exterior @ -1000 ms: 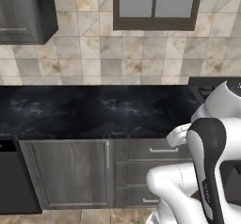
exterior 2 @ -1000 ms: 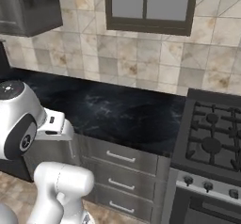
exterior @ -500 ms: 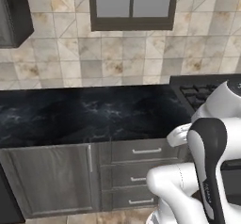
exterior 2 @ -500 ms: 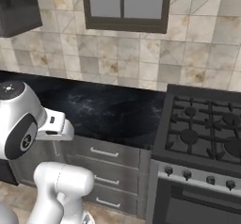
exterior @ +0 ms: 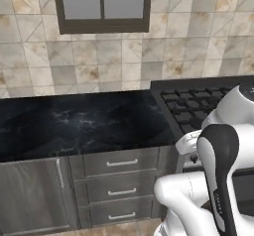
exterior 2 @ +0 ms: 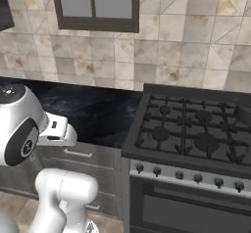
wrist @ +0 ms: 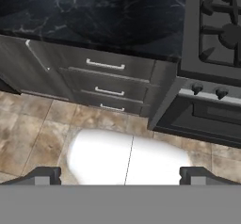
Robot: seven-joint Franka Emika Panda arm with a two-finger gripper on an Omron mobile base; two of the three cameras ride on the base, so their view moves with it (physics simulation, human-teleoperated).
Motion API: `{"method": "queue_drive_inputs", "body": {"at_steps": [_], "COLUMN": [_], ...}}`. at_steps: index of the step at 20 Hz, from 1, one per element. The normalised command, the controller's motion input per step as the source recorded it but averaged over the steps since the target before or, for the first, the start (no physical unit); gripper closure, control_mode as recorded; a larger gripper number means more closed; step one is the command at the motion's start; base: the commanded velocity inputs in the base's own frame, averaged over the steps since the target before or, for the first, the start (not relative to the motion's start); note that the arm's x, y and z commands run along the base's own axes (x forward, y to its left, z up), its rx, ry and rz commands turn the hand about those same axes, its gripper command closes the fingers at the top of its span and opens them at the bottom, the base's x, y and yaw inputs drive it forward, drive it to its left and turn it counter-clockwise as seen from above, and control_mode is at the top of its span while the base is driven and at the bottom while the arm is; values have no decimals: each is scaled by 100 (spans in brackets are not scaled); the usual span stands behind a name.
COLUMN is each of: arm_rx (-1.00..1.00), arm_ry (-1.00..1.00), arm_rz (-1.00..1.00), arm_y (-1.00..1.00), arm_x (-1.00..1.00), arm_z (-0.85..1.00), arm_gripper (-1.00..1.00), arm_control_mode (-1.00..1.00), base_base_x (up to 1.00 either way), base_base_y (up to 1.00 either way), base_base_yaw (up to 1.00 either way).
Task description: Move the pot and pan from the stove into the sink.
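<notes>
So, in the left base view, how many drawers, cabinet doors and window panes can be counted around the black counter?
drawers: 3
cabinet door: 1
window panes: 2
Total: 6

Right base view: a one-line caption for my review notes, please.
Black gas stove with dark pot on its grates beside dark marbled counter, knobs along its grey front.

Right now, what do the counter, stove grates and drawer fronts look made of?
Counter: black stone, probably polished marble, with pale veining and soft sheen. Stove grates: likely cast iron, matte black, thick bars. Drawer fronts: grey-stained wood by their faint grain, with brushed-metal bar handles.
</notes>
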Motion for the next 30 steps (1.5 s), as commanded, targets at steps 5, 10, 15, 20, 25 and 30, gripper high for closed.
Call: {"method": "queue_drive_inputs", "body": {"at_steps": [5,10,15,20,25,30], "arm_rx": [0,0,0,0,0,0], "arm_ry": [0,0,0,0,0,0], "arm_rz": [0,0,0,0,0,0], "arm_y": [0,0,0,0,0,0], "arm_x": [0,0,0,0,0,0], "arm_z": [0,0,0,0,0,0], "arm_gripper": [-100,-100,-100,-100,-100,-100], "arm_control_mode": [100,100,100,100,100,100], "base_base_x": [26,28,31,34,36,37], "base_base_y": [-68,-69,-70,-70,-69,-68], "base_base_yaw": [-11,-11,-11,-10,-10,-9]}}
